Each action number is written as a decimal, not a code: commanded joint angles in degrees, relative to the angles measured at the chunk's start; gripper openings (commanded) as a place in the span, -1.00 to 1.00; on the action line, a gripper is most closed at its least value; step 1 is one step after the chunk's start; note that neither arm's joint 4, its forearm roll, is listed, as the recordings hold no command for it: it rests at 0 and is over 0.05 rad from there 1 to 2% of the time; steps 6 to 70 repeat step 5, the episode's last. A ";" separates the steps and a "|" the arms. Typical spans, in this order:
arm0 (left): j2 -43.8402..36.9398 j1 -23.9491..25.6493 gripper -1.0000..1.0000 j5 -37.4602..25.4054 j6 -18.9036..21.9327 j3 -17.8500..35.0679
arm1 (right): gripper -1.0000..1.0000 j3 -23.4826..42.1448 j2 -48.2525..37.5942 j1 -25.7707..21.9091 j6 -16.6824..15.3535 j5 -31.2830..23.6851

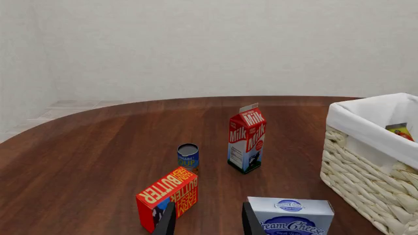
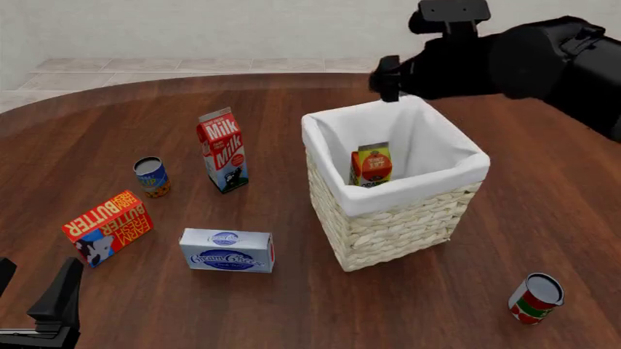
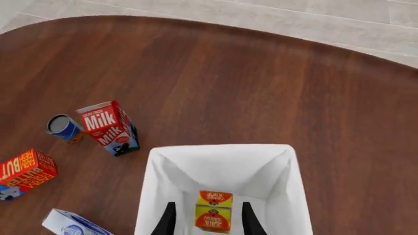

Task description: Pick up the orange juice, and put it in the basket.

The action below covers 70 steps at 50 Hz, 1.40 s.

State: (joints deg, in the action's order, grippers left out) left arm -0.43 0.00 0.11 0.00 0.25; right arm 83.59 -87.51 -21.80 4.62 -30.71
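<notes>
The orange juice carton stands upright inside the basket, near its far wall. It also shows in the right wrist view and peeks over the basket rim in the left wrist view. My right gripper is open and empty, above the basket's far rim, apart from the carton; in its own view the fingers frame the carton below. My left gripper is open and empty, low at the table's near left, close to the butter box.
A red-and-white milk carton and a small blue can stand left of the basket. An orange butter box and a blue cream cheese box lie nearer. A red-and-green can stands at the near right.
</notes>
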 commanded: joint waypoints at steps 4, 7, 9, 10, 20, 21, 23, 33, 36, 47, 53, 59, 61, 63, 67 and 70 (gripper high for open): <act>0.00 0.00 1.00 0.00 0.00 0.00 | 1.00 2.76 1.89 -0.38 -2.04 -2.11; 0.00 0.00 1.00 0.00 0.00 0.00 | 1.00 2.91 1.93 -0.35 -2.21 -2.18; 0.00 0.00 1.00 0.00 0.00 0.00 | 1.00 2.91 1.93 -0.35 -2.21 -2.18; 0.00 0.00 1.00 0.00 0.00 0.00 | 1.00 2.91 1.93 -0.35 -2.21 -2.18; 0.00 0.00 1.00 0.00 0.00 0.00 | 1.00 2.91 1.93 -0.35 -2.21 -2.18; 0.00 0.00 1.00 0.00 0.00 0.00 | 1.00 2.91 1.93 -0.35 -2.21 -2.18; 0.00 0.00 1.00 0.00 0.00 0.00 | 1.00 2.91 1.93 -0.35 -2.21 -2.18; 0.00 0.00 1.00 0.00 0.00 0.00 | 1.00 2.91 1.93 -0.35 -2.21 -2.18; 0.00 0.00 1.00 0.00 0.00 0.00 | 1.00 2.91 1.93 -0.35 -2.21 -2.18; 0.00 0.00 1.00 0.00 0.00 0.00 | 1.00 2.91 1.93 -0.35 -2.21 -2.18; 0.00 0.00 1.00 0.00 0.00 0.00 | 1.00 2.91 1.93 -0.35 -2.21 -2.18; 0.00 0.00 1.00 0.00 0.00 0.00 | 1.00 2.91 1.93 -0.35 -2.21 -2.18; 0.00 0.00 1.00 0.00 0.00 0.00 | 1.00 2.91 1.93 -0.35 -2.21 -2.18; 0.00 0.00 1.00 0.00 0.00 0.00 | 1.00 2.91 1.93 -0.35 -2.21 -2.18; 0.00 0.00 1.00 0.00 0.00 0.00 | 1.00 2.91 1.93 -0.35 -2.21 -2.18; 0.00 0.00 1.00 0.00 0.00 0.00 | 1.00 2.91 1.93 -0.35 -2.21 -2.18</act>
